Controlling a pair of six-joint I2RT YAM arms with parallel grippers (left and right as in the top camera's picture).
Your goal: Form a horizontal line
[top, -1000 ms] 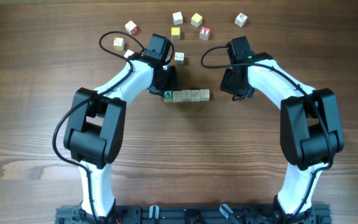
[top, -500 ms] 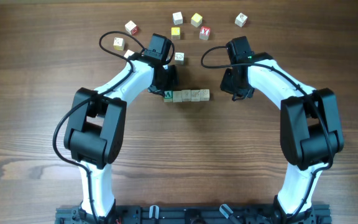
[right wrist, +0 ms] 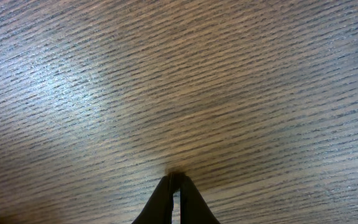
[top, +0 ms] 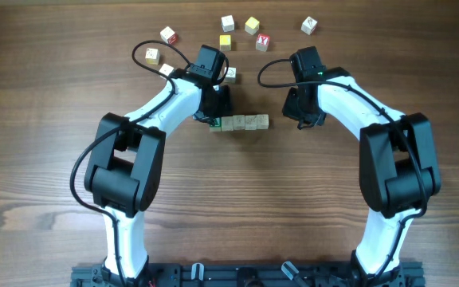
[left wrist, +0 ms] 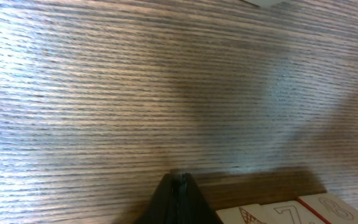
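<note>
The horizontal line (top: 244, 122) is a row of small pale wooden cubes touching edge to edge at the table's middle; its left, green-faced end is partly hidden under my left gripper. My left gripper (top: 216, 112) is shut and empty, right at the row's left end. In the left wrist view its closed tips (left wrist: 178, 180) rest on the wood, with pale cube faces (left wrist: 278, 213) just to the right. My right gripper (top: 304, 119) is shut and empty, a little right of the row's right end. Its closed tips (right wrist: 175, 178) touch bare wood.
Loose letter cubes lie along the far side: white (top: 228, 23), yellow (top: 225, 41) and white-red. One cube (top: 230, 73) sits beside my left wrist.
My left gripper has shifted slightly right and now covers the green-faced end cube. The right arm has not moved.
</note>
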